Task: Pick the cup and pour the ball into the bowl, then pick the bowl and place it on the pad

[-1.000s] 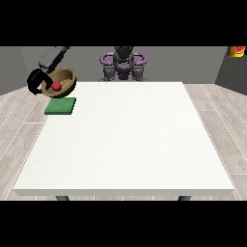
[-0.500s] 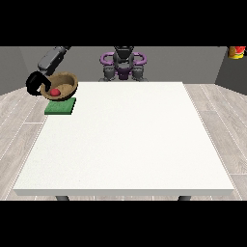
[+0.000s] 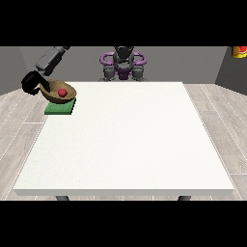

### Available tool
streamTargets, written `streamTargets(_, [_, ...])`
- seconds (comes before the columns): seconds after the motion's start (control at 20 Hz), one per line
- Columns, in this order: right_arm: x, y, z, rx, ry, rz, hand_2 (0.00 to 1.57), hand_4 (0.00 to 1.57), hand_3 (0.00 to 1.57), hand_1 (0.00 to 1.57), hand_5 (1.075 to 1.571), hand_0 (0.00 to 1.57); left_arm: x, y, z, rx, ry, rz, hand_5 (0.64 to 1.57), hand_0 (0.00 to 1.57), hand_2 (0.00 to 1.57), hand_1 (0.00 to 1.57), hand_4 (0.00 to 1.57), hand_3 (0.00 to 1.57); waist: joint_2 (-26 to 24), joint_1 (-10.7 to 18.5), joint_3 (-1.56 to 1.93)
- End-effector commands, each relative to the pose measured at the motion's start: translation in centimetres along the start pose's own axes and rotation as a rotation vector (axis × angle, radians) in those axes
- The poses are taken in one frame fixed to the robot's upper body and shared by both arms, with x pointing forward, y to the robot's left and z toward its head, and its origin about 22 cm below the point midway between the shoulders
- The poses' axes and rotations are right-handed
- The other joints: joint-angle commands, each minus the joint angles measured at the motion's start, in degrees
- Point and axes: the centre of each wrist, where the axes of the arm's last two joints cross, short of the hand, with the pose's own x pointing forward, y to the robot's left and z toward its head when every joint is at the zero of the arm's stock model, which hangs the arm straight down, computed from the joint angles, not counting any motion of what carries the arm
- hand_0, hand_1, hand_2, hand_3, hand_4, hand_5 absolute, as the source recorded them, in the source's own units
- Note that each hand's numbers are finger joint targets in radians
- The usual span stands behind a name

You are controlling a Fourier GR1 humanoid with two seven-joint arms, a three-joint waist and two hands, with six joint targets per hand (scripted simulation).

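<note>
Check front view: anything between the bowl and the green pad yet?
Nothing shows between them. The bowl, red ball inside, held by the hand at the view's left, overlaps the pad; contact unclear.

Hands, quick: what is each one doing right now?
Hand at the view's left: holding the brown bowl, red ball inside, over the green pad.
Hand at the view's right: not in view.

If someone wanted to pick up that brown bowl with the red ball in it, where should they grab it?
Probably the rim, from a side. The bowl is wide, shallow and open on top, with the ball inside, so the thin edge is the only part that offers a pinch. The hand at the view's left is at its left rim already; the bowl sits over the green pad.
</note>
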Motion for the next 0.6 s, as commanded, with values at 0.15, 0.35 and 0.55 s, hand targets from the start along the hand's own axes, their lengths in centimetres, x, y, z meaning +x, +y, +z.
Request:
streamTargets(0.15, [0.3, 3.3, -0.2, -0.004, -0.035, -0.083, 1.38, 0.0, 0.67, 1.43, 1.534, 1.43, 0.7, 0.2, -0.4, -0.001, -0.06, 0.003, 1.565, 0.0, 0.0, 0.0, 1.19, 0.0, 3.03, 1.04, 0.05])
streamTargets(0.35, [2.6, 2.7, -0.5, 0.004, -0.071, -0.002, 1.1, 0.16, 1.04, 0.93, 1.509, 0.93, 0.7, 1.3, -0.1, 0.029, -0.032, -0.006, 1.567, 0.0, 0.0, 0.0, 1.19, 0.0, 2.13, 0.5, 0.02])
streamTargets(0.55, [1.0, 2.8, -0.3, 0.089, -0.032, 0.117, 0.0, 0.0, 0.0, 0.0, 1.435, 0.0, 0.2, 0.2, -0.1, -0.008, -0.051, -0.016, 1.568, 0.0, 0.0, 0.0, 1.21, 0.0, 2.58, 2.09, 0.03])
